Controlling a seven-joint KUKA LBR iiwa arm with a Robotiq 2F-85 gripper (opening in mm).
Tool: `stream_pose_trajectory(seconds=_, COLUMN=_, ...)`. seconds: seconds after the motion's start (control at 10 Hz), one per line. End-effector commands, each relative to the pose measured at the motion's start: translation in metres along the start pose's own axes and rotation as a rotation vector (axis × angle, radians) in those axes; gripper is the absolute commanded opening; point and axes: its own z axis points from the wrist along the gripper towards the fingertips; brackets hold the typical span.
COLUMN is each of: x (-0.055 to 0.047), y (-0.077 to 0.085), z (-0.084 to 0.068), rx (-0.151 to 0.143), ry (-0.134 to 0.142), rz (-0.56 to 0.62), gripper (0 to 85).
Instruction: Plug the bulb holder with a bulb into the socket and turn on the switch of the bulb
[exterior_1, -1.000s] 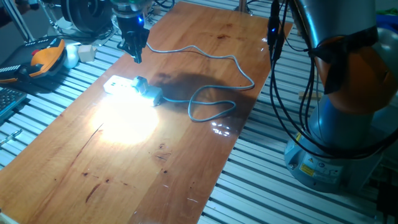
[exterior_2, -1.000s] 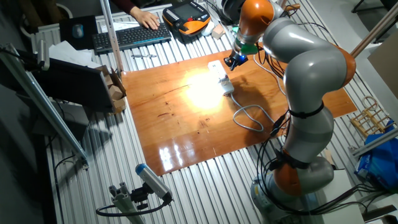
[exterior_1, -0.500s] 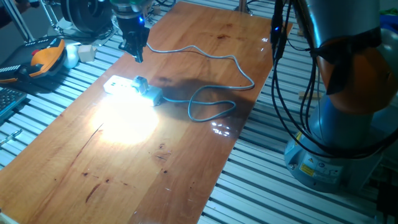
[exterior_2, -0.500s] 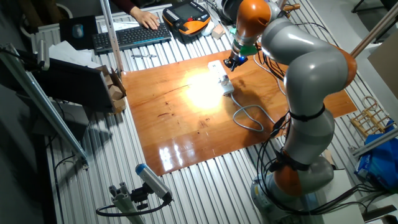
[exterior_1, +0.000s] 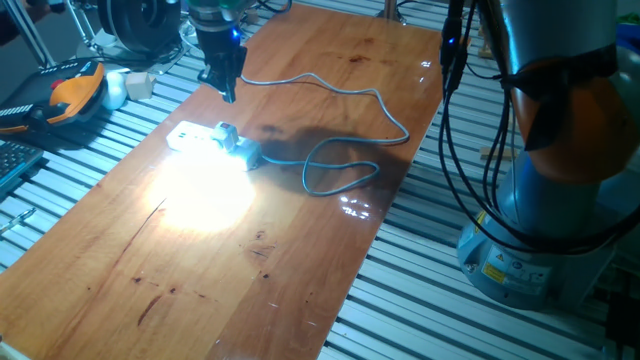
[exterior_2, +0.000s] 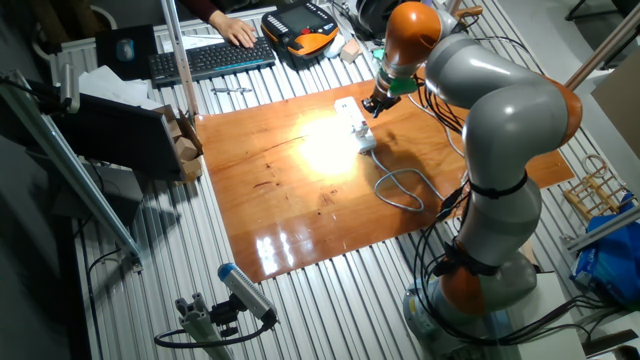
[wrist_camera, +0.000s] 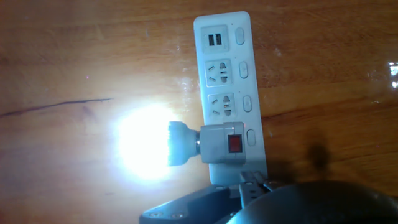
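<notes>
Lit bulb (wrist_camera: 146, 144) in holder (wrist_camera: 224, 144), plugged into socket (wrist_camera: 231, 87).
Gripper (exterior_1: 224, 88) above; jaws shut, empty. Bulb looks fragile; grip the rigid holder.

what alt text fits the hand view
A lit bulb glares white from its bulb holder, plugged into the socket strip on a wooden table. Two outlets above it sit free.

Bulb holder (wrist_camera: 227, 145) seated in socket (wrist_camera: 231, 74) at the end nearest its cable (exterior_1: 340, 170), bulb (wrist_camera: 177, 144) projecting sideways over table (exterior_1: 250, 260); gripper (exterior_1: 226, 92) above and apart from the socket; cable looped on table toward the arm base.
</notes>
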Motion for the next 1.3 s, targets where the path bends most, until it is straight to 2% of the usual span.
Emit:
stream_pose_trajectory(seconds=0.0, x=0.002, y=0.000, z=-0.002, rx=-0.001, ry=0.003, rz=0.001, gripper=0.0)
stream_pose_trajectory(seconds=0.4, x=0.013, y=0.001, z=-0.020, rx=0.005, ry=0.009, rz=0.013, gripper=0.0)
stream_pose_trajectory(seconds=0.6, x=0.017, y=0.001, z=-0.025, rx=0.017, ry=0.001, rz=0.018, gripper=0.0)
stream_pose_trajectory(seconds=0.8, x=0.017, y=0.002, z=-0.024, rx=0.018, ry=-0.010, rz=0.029, gripper=0.0)
stream_pose_trajectory(seconds=1.0, x=0.017, y=0.002, z=-0.024, rx=0.039, ry=-0.035, rz=0.071, gripper=0.0)
stream_pose_trajectory(seconds=1.2, x=0.017, y=0.002, z=-0.024, rx=0.043, ry=-0.028, rz=0.087, gripper=0.0)
